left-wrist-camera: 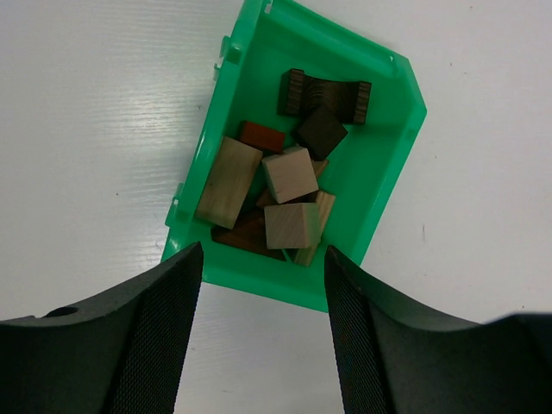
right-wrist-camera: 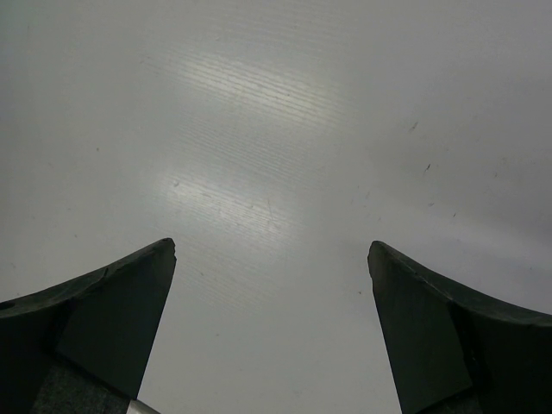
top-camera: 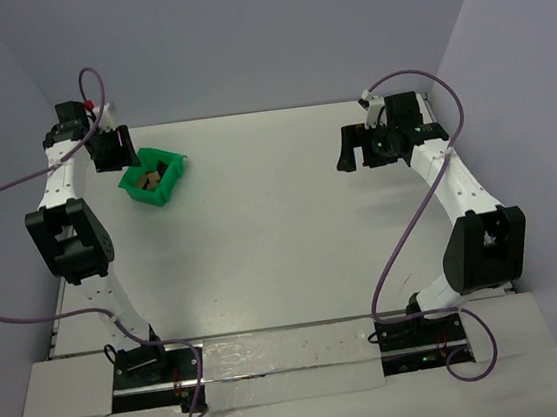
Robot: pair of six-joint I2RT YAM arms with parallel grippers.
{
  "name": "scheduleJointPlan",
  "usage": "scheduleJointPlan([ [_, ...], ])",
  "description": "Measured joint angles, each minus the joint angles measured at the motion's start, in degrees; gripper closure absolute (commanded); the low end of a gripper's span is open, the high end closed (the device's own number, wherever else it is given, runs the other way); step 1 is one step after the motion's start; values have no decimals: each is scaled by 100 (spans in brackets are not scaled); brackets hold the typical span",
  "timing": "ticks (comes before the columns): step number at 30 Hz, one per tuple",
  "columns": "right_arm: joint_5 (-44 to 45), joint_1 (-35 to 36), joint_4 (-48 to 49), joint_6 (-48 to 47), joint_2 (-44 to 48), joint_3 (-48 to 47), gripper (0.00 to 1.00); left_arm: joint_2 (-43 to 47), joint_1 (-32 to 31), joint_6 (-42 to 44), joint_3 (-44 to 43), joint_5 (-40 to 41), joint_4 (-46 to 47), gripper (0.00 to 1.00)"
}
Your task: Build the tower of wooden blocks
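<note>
Left fingers (left-wrist-camera: 164, 328) and right fingers (right-wrist-camera: 112, 319) spread empty; the green plastic bin's (left-wrist-camera: 392, 147) crowded tan-and-brown wooden blocks (left-wrist-camera: 289, 172) may cause a double pinch.

Wood blocks (left-wrist-camera: 289, 172) — tan, reddish-brown, dark brown — loose, jumbled, unstacked; all inside the green bin (left-wrist-camera: 384, 172)
</note>
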State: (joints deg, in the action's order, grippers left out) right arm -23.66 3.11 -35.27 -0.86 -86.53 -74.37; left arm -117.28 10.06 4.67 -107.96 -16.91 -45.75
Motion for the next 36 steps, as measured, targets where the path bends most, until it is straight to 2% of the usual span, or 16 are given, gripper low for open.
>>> scheduleJointPlan([
  [5,-2,0,-8,0,-71,-50,0,-6,-105,113,-31,-48,-72,36],
  [13,-4,0,-13,-1,-180,-118,0,-27,-740,230,79,-31,-75,36],
  [21,11,0,-26,-9,-180,-138,0,-438,-967,356,87,221,-69,39],
  [28,65,0,-37,-26,-180,-138,0,-659,-1276,404,87,478,-47,51],
  [36,145,0,-38,-28,-180,-138,0,-759,-1349,398,135,650,4,57],
])
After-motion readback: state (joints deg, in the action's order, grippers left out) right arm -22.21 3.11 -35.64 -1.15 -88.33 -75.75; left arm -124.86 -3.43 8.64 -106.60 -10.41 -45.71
